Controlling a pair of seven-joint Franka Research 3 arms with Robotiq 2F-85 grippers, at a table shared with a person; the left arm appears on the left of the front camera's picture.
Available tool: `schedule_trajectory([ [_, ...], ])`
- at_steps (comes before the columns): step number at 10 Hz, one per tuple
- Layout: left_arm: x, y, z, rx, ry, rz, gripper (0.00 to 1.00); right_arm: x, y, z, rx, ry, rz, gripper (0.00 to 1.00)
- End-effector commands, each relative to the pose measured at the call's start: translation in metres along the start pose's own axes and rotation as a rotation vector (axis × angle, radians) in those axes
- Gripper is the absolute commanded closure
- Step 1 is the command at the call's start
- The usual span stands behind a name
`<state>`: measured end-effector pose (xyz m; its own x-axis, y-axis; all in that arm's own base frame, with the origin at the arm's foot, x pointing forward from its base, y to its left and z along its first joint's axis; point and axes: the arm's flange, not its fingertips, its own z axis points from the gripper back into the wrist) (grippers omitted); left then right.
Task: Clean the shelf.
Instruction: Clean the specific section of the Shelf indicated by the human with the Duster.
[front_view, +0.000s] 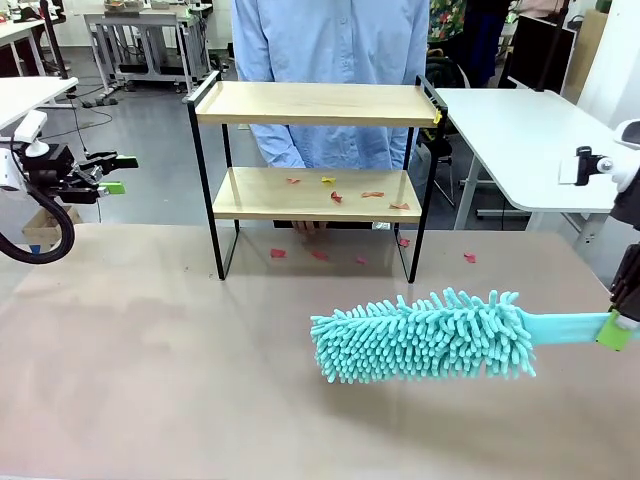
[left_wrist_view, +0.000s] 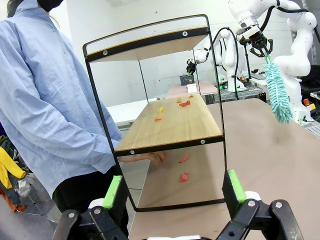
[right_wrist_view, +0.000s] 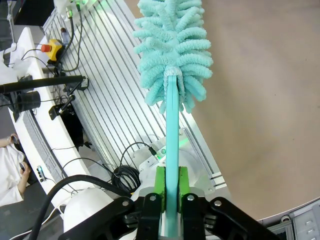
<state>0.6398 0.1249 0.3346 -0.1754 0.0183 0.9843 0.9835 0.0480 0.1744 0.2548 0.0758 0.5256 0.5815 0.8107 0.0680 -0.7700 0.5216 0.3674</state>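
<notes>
The shelf (front_view: 315, 103) stands at the middle of the far edge of the table (front_view: 150, 350), its black frame upright and both wood boards level. The top board is bare. Small red scraps (front_view: 336, 196) and one yellow scrap (front_view: 327, 180) lie scattered on the lower board, and more red scraps lie on the table under the shelf and just to its right. A person (front_view: 330, 60) in a light blue shirt stands right behind the shelf, with one hand (front_view: 310, 227) resting on the table beneath the lower board.

The right tool (front_view: 618, 325) sits at the right edge of the table, its green pads pressed together on the flat handle of a teal duster (front_view: 425, 335). The duster's fluffy head reaches from there toward the table's middle, well short of the shelf; in the left wrist view it hangs in the air, tilted down.

The left tool (front_view: 112, 175) hovers beyond the left edge of the table, its fingers spread wide with nothing between them, aimed at the shelf's side.
</notes>
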Motion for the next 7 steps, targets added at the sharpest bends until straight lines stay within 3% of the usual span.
schedule_trajectory([
  [1, 0.003, 0.0002, -0.0009, 0.0, 0.003, -0.011, 0.0, 0.0017, 0.0026, 0.0033, -0.001, -0.014, -0.014, 0.87],
  [7, 0.003, 0.0002, -0.0009, 0.0, 0.003, -0.011, 0.0, 0.0017, 0.0026, 0.0033, -0.001, -0.014, -0.014, 0.87],
])
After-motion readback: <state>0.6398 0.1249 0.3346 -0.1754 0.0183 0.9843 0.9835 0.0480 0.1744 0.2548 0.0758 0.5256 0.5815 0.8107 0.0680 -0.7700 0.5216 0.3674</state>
